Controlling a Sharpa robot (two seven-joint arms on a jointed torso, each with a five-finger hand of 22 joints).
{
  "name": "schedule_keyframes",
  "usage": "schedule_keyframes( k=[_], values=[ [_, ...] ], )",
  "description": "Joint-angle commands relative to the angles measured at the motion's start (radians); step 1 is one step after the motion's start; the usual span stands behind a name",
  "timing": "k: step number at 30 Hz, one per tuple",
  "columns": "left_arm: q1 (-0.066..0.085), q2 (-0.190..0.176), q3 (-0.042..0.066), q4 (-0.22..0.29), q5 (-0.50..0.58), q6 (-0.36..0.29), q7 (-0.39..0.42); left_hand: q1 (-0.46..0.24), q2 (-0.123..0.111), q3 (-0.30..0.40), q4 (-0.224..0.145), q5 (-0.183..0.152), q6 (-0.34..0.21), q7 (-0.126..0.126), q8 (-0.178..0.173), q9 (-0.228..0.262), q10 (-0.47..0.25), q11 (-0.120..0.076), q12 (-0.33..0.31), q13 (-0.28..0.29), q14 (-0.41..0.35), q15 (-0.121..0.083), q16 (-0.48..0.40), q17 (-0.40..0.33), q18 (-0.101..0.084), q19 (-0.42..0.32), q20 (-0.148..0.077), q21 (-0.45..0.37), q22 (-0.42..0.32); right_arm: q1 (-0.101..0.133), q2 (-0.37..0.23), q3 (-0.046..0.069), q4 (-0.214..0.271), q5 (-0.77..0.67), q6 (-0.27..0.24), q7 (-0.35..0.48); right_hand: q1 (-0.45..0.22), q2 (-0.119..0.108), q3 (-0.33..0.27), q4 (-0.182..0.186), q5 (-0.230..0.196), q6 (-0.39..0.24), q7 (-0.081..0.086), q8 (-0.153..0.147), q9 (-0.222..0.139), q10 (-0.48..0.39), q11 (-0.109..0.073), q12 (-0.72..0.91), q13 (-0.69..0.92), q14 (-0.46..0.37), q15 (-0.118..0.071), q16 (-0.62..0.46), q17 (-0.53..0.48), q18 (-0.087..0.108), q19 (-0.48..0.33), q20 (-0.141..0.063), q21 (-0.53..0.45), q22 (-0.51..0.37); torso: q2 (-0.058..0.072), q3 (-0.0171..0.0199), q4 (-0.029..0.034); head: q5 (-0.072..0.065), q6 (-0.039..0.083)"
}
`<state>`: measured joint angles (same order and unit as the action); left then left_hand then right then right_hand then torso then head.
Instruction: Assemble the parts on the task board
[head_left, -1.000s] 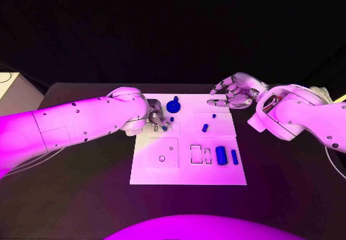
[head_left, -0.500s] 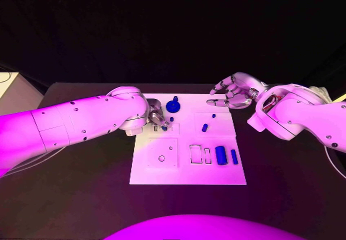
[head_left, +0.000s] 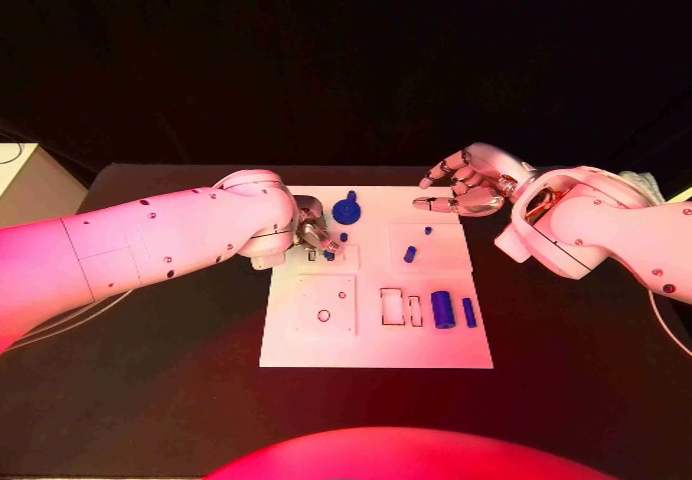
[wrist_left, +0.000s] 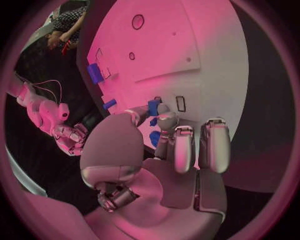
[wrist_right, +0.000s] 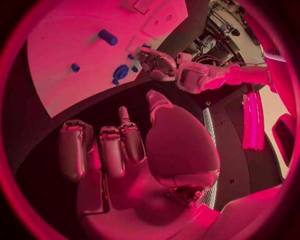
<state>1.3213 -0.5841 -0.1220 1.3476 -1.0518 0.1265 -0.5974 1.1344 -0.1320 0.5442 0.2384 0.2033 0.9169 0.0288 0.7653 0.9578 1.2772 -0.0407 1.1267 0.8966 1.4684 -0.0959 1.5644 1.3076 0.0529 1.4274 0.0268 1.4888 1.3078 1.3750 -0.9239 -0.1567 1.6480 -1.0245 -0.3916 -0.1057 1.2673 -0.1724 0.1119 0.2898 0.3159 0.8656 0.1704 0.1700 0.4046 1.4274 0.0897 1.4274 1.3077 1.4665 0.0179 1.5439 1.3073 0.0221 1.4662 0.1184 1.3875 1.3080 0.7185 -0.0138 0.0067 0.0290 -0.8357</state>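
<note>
- Since a second ago, nothing has moved.
- Left hand (head_left: 315, 234) pinches a small blue peg (wrist_left: 154, 106) on the flat white board (head_left: 332, 340).
- Right hand (head_left: 469, 184) hovers at two o'clock, fingers apart, empty.

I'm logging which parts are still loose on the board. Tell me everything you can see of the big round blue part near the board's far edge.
The big round blue part is the largest blue piece at the far end of the task board. It looks like a smooth, plastic-like disc with a short stub rising from its far side. It sits on the white board just right of the left hand, which works at a smaller blue piece beside it. Neither hand touches it; the right hand hovers off to its right. The right wrist view shows it apart from its neighbours.
</note>
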Motion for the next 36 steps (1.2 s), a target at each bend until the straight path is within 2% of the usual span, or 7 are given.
schedule_keyframes(
  k=[1,11,19,25,36],
  values=[
    [-0.02,0.006,-0.015,0.004,0.007,0.105,-0.02,0.058,0.046,0.105,-0.101,-0.005,-0.002,-0.001,-0.048,-0.001,-0.003,0.002,0.004,0.002,0.102,0.007,0.006,0.263,-0.005,-0.004,0.002,-0.003,0.052,0.0,0.001,0.0,0.0,-0.002,0.015,0.006,-0.001,0.011,-0.005,0.0,0.005,-0.008,0.001,0.002,-0.002,-0.006,-0.001,-0.003,0.128,0.087,-0.006,-0.006,0.202,0.021,0.023,-0.005,-0.004,0.146,-0.001,0.0006,0.0006,0.0,-0.002],
    [-0.016,0.005,-0.015,0.007,-0.009,0.137,-0.022,0.06,0.04,0.115,-0.109,-0.007,0.0,-0.001,-0.047,0.0,0.001,0.001,0.007,0.005,0.102,0.007,0.006,0.263,-0.006,-0.001,0.002,-0.002,0.056,0.0,0.004,0.0,-0.003,-0.002,0.02,0.006,0.0,0.013,-0.005,0.0,0.007,-0.008,0.001,0.003,-0.002,-0.005,-0.001,-0.002,0.128,0.087,-0.006,-0.006,0.202,0.021,0.024,-0.005,-0.004,0.147,-0.001,0.0014,0.0006,0.002,-0.002],
    [-0.012,0.009,-0.014,0.005,-0.006,0.146,-0.022,0.06,0.036,0.119,-0.114,-0.008,0.0,-0.002,-0.047,0.0,0.002,0.001,0.008,0.006,0.102,0.006,0.006,0.263,-0.007,0.001,0.002,0.0,0.059,0.0,0.006,0.0,-0.005,-0.002,0.027,0.005,0.0,0.013,-0.005,0.0,0.007,-0.008,0.001,0.003,-0.002,-0.005,-0.001,-0.002,0.128,0.087,-0.006,-0.006,0.202,0.021,0.024,-0.005,-0.004,0.147,0.0,-0.0001,-0.0016,0.003,0.0],
    [-0.01,0.013,-0.014,0.003,-0.006,0.156,-0.023,0.061,0.035,0.121,-0.116,-0.009,0.001,-0.002,-0.047,0.001,0.003,0.001,0.009,0.008,0.102,0.006,0.006,0.263,-0.007,0.002,0.002,0.0,0.061,0.0,0.006,0.0,-0.005,-0.002,0.028,0.005,0.0,0.013,-0.005,0.0,0.007,-0.008,0.001,0.003,-0.002,-0.005,-0.001,-0.002,0.128,0.087,-0.006,-0.006,0.202,0.021,0.024,-0.005,-0.004,0.147,0.0,0.0005,0.0001,0.001,-0.001],
    [-0.004,0.026,-0.014,-0.018,-0.002,0.18,-0.025,0.061,0.035,0.124,-0.118,-0.009,0.002,-0.002,-0.047,0.001,0.004,0.001,0.01,0.008,0.102,0.006,0.006,0.263,-0.007,0.003,0.002,0.001,0.062,0.0,0.007,0.0,-0.005,-0.002,0.028,0.005,0.0,0.013,-0.005,0.0,0.007,-0.008,0.001,0.003,-0.002,-0.005,-0.001,-0.002,0.128,0.087,-0.006,-0.006,0.202,0.021,0.024,-0.005,-0.004,0.147,0.0,0.0001,-0.0009,0.001,-0.001]
  ],
)
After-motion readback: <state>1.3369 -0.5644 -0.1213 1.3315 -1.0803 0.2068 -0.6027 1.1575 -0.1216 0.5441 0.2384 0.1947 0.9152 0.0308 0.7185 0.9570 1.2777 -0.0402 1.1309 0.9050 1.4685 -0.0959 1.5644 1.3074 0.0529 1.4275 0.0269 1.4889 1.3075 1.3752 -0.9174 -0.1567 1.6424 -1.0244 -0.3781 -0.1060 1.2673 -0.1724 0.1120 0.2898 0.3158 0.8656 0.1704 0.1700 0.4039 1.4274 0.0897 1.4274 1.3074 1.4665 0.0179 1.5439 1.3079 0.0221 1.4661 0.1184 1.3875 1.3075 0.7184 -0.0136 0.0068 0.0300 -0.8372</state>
